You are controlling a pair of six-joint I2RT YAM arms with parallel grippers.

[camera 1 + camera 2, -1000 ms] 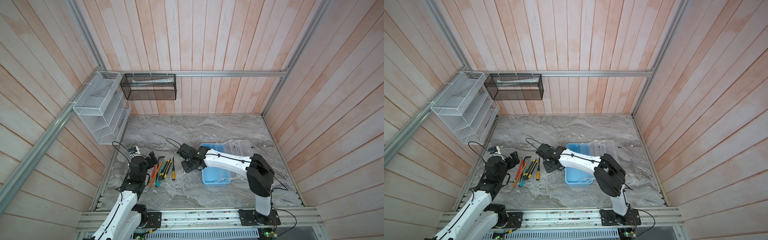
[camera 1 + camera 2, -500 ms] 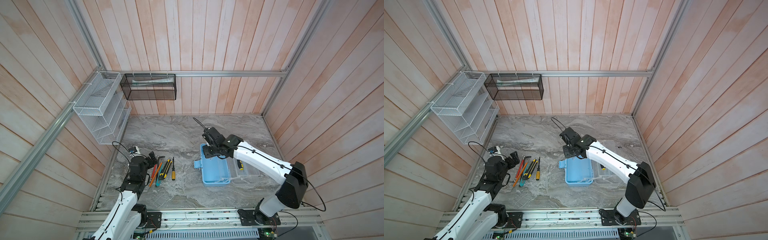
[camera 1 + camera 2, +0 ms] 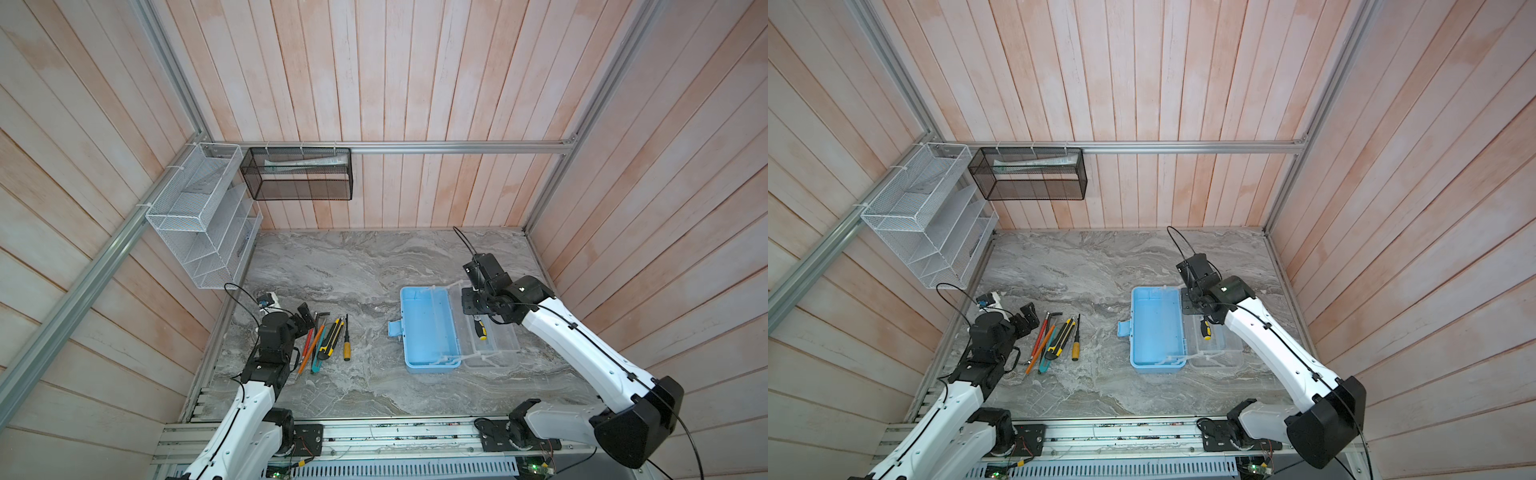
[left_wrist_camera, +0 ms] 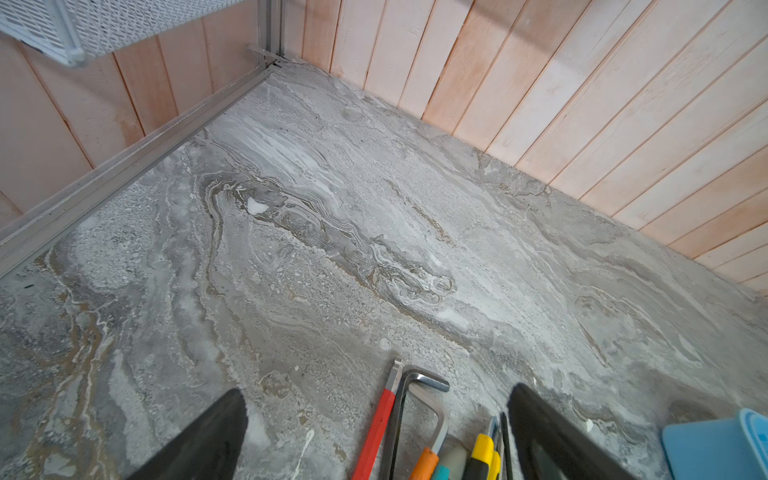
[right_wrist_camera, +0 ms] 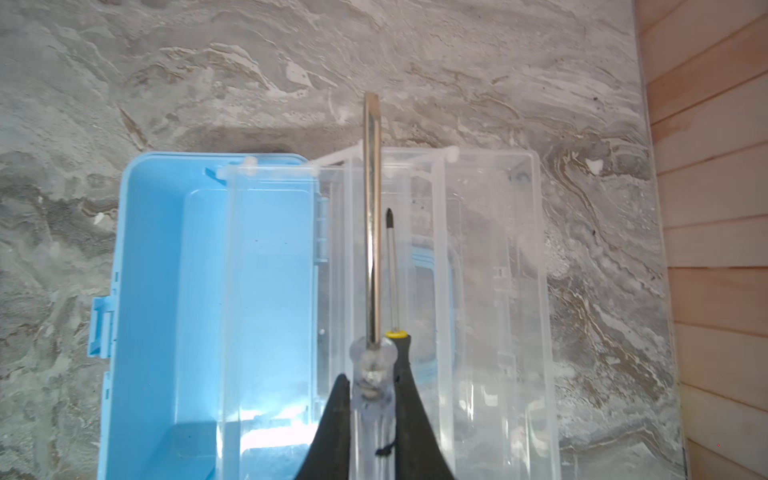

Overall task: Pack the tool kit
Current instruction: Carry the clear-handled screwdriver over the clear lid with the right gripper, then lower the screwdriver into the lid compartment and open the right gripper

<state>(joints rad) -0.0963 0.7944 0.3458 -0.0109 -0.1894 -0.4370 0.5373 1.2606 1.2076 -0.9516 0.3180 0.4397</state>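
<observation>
We are packing the tool kit, and we are judging the job to be at an early stage. The case (image 3: pixel 428 332) is lying open on the marble table (image 3: pixel 353 266), with its light-blue base beside its see-through lid (image 3: pixel 500 345). One yellow-black screwdriver (image 3: pixel 480 328) is already lying on the clear side, though we cannot tell whether it is resting on the lid itself or on an inner tray. The blue base is showing no tool in it.

Our right gripper (image 5: pixel 372 374) is hanging over that clear side. Its fingers are clamped on the clear handle of a flat-blade screwdriver (image 5: pixel 371 208), whose shaft is running just above the one lying there.

Our left gripper (image 3: pixel 305 316) is hovering with its fingers wide apart and holding nothing, at the end of the row of loose tools. That row is lying well apart from the case: a hex key (image 3: pixel 322 316), a red-handled tool (image 3: pixel 308 340), an orange-handled tool (image 3: pixel 312 353), a yellow-black cutter (image 3: pixel 330 343) and a yellow-handled screwdriver (image 3: pixel 346 343).

By our reckoning, most of the work is waiting. The held screwdriver needs setting down, the whole row needs carrying across, and the lid needs closing.
</observation>
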